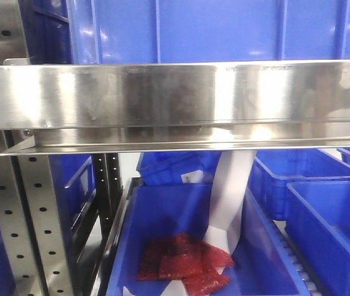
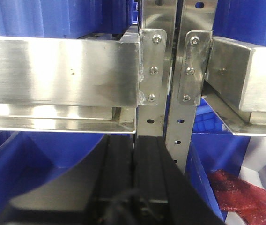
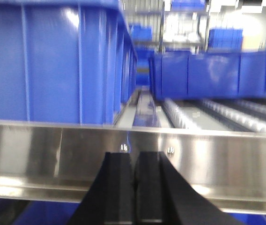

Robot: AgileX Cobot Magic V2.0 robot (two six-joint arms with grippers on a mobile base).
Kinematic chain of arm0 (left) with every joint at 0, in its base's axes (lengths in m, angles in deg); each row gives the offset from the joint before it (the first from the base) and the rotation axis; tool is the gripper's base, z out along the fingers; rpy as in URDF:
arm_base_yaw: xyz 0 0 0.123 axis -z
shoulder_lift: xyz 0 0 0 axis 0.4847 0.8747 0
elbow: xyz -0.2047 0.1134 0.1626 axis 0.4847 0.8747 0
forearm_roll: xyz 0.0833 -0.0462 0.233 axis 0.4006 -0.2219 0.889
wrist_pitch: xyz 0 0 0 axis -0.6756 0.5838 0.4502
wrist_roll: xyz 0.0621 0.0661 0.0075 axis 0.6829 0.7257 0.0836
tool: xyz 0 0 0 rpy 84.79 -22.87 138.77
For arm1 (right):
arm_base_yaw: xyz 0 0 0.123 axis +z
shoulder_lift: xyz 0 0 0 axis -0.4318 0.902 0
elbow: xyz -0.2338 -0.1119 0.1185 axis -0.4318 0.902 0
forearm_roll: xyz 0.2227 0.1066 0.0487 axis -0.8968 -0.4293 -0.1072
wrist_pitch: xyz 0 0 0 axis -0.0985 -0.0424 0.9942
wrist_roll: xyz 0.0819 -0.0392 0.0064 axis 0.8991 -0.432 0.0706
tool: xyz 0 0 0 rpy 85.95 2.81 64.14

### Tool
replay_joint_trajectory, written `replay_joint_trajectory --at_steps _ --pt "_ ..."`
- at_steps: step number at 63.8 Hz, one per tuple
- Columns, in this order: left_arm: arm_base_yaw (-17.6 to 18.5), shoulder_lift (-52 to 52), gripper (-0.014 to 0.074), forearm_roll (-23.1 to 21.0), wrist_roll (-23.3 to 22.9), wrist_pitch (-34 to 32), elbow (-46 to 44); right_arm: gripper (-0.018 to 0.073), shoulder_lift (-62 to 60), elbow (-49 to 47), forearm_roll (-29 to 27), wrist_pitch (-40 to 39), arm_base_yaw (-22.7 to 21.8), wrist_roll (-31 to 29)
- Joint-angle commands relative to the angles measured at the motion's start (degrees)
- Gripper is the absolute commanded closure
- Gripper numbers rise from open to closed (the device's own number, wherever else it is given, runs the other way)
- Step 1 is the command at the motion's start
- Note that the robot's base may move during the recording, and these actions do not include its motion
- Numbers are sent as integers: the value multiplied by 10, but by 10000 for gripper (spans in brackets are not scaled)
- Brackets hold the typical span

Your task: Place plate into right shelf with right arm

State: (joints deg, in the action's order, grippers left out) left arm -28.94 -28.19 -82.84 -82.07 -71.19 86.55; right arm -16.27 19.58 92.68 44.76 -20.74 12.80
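In the front view, the right shelf [image 1: 175, 98] is seen as a shiny steel rail across the upper half, with blue bins [image 1: 323, 216] below and red mesh bags [image 1: 184, 265] in the lower centre bin. No plate or gripper is shown there.

In the left wrist view, the left gripper [image 2: 134, 187] is seen at bottom centre, its 2 fingers pressed together, empty, below perforated uprights [image 2: 151, 70].

In the right wrist view, the right gripper [image 3: 134, 187] is likewise clenched on nothing, in front of the rail; rollers [image 3: 208, 115] appear here and in the front view. The plate is shown in no view.
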Motion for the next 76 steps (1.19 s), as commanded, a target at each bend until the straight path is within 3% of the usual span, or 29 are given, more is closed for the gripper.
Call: replay_joint_trajectory --at_steps 1,76 --pt "4 -1 643 -2 2 -51 5 513 -18 -4 6 -22 -5 -3" --pt "4 -1 643 -2 2 -51 5 513 -19 -4 6 -4 -5 -3"
